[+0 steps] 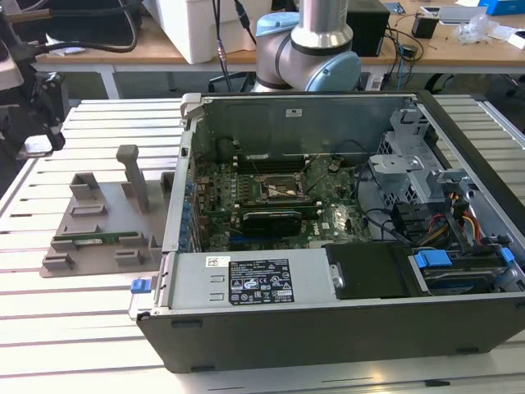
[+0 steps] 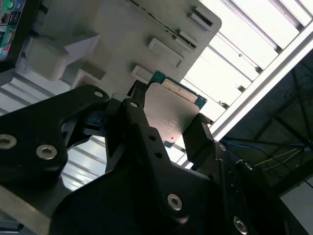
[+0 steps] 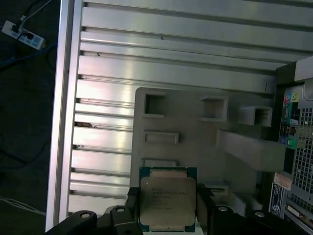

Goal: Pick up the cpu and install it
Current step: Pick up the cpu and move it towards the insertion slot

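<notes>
We log the arm point(image 1: 314, 45) in the exterior view: a silver tube standing vertical over a grey joint with a blue cap. In both wrist views the claw point(image 2: 168, 122) point(image 3: 167, 208) is part open. Its two black fingers point(image 2: 141, 128) press on opposite edges of the cpu point(image 3: 167, 193), one on each side, and the chip's metal lid faces the cameras. In the second wrist view, black linkage plates point(image 2: 44, 142) with silver bolts point(image 2: 46, 152) sit behind the fingers.

The cpu point(image 3: 167, 199), a flat silvery-grey square with a thin green edge, sits clamped between the black fingers point(image 3: 203, 208).
</notes>
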Motion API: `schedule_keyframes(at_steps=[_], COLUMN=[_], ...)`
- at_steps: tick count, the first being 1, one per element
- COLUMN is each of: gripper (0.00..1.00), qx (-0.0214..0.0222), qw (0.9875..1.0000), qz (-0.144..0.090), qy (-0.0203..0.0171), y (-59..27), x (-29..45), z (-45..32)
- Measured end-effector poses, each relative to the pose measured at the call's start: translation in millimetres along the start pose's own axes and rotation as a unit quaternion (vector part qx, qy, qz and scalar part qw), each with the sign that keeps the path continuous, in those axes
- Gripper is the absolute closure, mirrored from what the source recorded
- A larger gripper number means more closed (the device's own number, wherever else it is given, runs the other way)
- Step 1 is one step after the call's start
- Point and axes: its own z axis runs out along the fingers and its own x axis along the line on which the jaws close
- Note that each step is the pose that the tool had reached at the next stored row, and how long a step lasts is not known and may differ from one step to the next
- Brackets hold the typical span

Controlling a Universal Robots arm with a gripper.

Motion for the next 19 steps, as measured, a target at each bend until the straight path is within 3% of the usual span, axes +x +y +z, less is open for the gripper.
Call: schedule_keyframes(at_steps=[3, 14, 19], gripper=[0.45, 0.45, 0.45], qx=[0.0001, 0.0007, 0.0005], qw=[1.0000, 1.0000, 1.0000], qz=[0.000, 0.000, 0.000], qy=[0.0000, 0.0001, 0.0000], y=[-0.2, -1.5, -1.5], x=[-0.1, -0.9, -0.9], z=[-8.4, -51.7, -52.8])
